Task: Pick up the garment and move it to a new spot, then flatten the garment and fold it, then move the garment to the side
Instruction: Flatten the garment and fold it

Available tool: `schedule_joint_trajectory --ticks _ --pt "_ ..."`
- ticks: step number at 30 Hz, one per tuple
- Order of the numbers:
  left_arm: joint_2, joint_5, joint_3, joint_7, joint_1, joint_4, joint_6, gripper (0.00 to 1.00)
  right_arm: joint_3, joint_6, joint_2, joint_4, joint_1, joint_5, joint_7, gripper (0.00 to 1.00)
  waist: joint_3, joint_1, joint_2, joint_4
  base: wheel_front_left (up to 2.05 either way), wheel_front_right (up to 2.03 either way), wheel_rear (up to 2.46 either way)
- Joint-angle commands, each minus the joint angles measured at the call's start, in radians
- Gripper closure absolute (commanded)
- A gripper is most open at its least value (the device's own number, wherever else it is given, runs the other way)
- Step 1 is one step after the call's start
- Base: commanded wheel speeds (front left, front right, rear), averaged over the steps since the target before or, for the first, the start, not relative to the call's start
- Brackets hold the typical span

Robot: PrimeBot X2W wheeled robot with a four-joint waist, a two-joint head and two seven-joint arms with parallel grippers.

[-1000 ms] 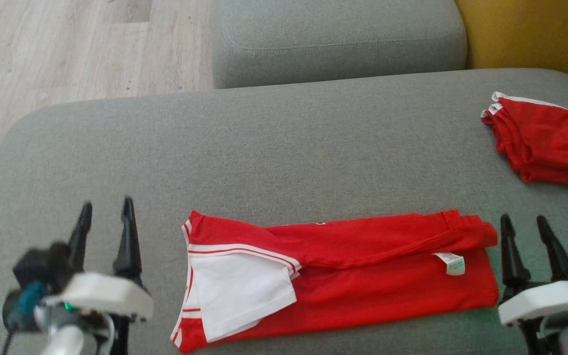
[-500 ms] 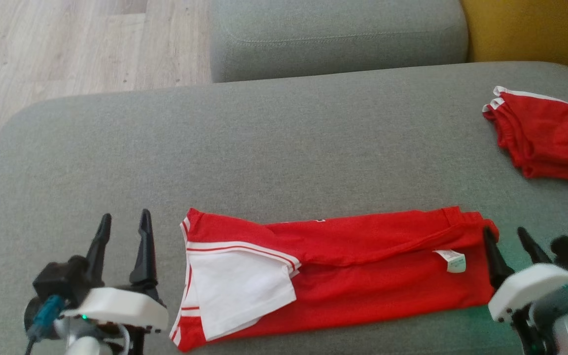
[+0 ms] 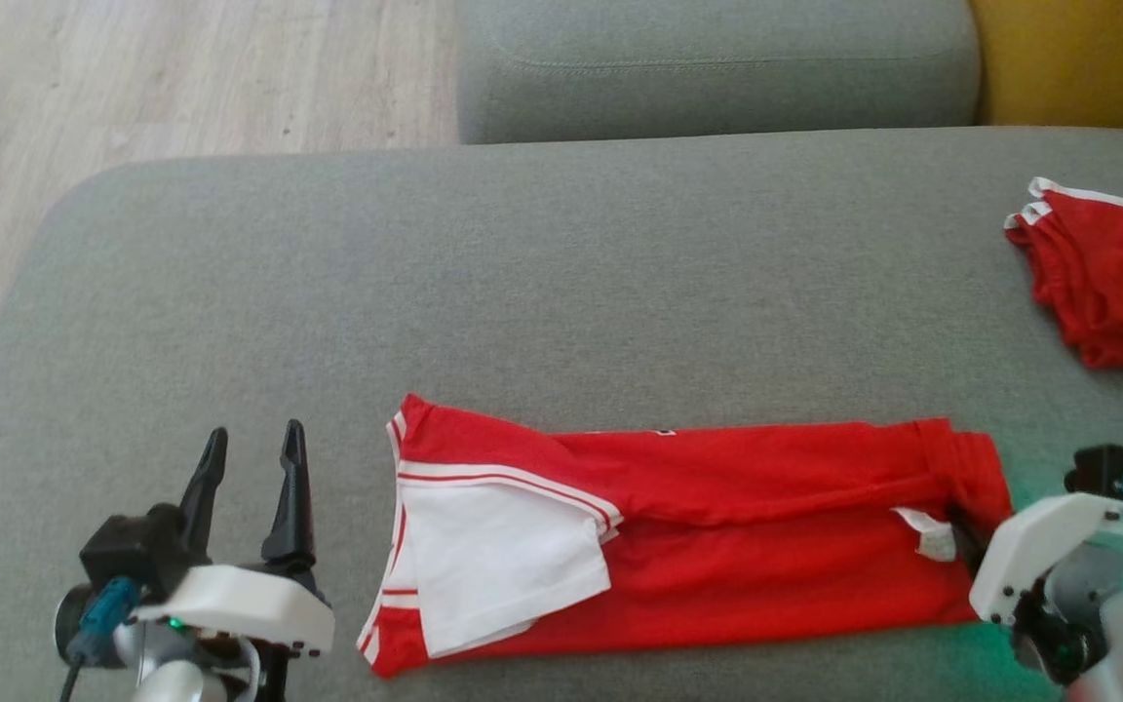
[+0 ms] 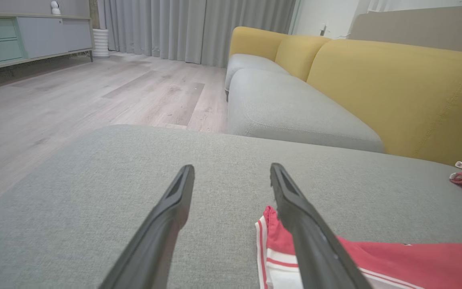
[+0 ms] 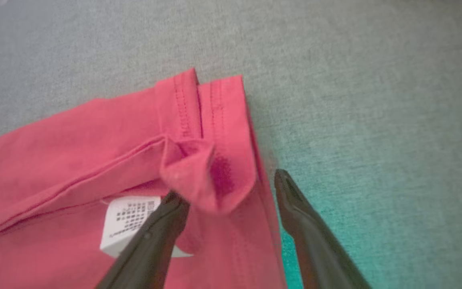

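Shirt [image 3: 717, 546]: folded into a long strip, at 6 o'clock on the cushion [image 3: 561, 292].
Left gripper [image 3: 255, 431]: spread, just beside the shirt's 9 o'clock end.
Right gripper [image 5: 227, 184]: spread, straddling the shirt's 3 o'clock hem.

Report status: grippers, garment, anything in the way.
Left gripper open, beside garment. Right gripper open, fingers astride its right hem. Garment folded flat on cushion. Second red garment far off.

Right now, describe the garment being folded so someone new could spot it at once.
Start at the big grey cushion. Along its near edge lies the long red garment, spread in a flat strip. Unlike the small bunched red garment at the far right, it has a broad white panel and a white label.
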Motion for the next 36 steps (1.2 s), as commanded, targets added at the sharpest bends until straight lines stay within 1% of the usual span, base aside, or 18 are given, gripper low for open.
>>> schedule_joint_trajectory --ticks 1,7,12,13,15,16,22,26,31,33,35,36 --pt "0.007 0.007 0.045 -0.012 -0.061 -0.021 -0.006 0.0 0.007 -0.001 -0.017 -0.012 -0.055 0.002 0.006 0.0 0.005 0.0 0.0 0.007 0.0 0.0 0.0" --pt "0.006 0.012 0.051 -0.012 -0.066 -0.007 -0.014 0.0 -0.005 -0.001 -0.014 0.068 -0.075 0.017 0.031 0.0 0.021 0.0 0.0 0.02 0.0 0.0 0.0" --pt "0.003 0.015 0.049 -0.012 -0.075 0.006 -0.02 0.0 0.036 -0.001 -0.004 0.109 -0.09 0.078 0.085 0.0 0.029 0.0 0.0 0.026 0.0 0.0 0.0" --pt "0.002 0.016 0.048 -0.012 -0.078 0.012 -0.021 0.0 0.061 -0.001 -0.005 0.116 -0.092 0.101 0.105 0.15 0.029 0.0 0.0 0.028 0.0 0.0 0.0" --pt "0.001 0.016 0.047 -0.012 -0.079 0.017 -0.022 0.0 0.082 -0.001 -0.007 0.111 -0.096 0.123 0.098 0.6 0.025 0.0 0.0 0.03 0.0 0.0 0.0" --pt "0.001 0.015 0.047 -0.012 -0.078 0.02 -0.022 0.0 0.091 -0.001 -0.008 0.103 -0.098 0.134 0.084 0.99 0.022 0.0 0.0 0.03 0.0 0.0 0.0" --pt "-0.001 0.011 0.051 -0.012 -0.066 0.03 -0.019 0.0 0.112 -0.001 -0.039 0.06 -0.113 0.185 -0.005 1.0 -0.001 0.0 0.0 0.024 0.0 0.0 0.0" --pt "-0.003 0.008 0.052 -0.012 -0.057 0.031 -0.017 0.0 0.104 -0.001 -0.086 0.041 -0.12 0.195 -0.034 1.0 -0.011 0.0 0.0 0.014 0.0 0.0 0.0" --pt "-0.005 0.004 0.055 -0.012 -0.052 0.033 -0.014 0.0 0.085 -0.001 -0.145 0.023 -0.119 0.183 -0.046 1.0 -0.016 0.0 0.0 -0.003 0.0 0.0 0.0" --pt "-0.006 0.004 0.055 -0.012 -0.051 0.035 -0.014 0.0 0.076 -0.001 -0.151 0.001 -0.118 0.184 -0.045 1.0 -0.019 0.0 0.0 -0.008 0.0 0.0 0.0" --pt "-0.007 0.003 0.055 -0.012 -0.05 0.037 -0.014 0.0 0.076 -0.001 -0.143 -0.039 -0.117 0.208 -0.037 1.0 -0.023 0.0 0.0 -0.012 0.0 0.0 0.0" --pt "-0.007 0.003 0.055 -0.012 -0.05 0.037 -0.014 0.0 0.076 -0.001 -0.143 -0.039 -0.117 0.208 -0.037 1.0 -0.023 0.0 0.0 -0.012 0.0 0.0 0.0"
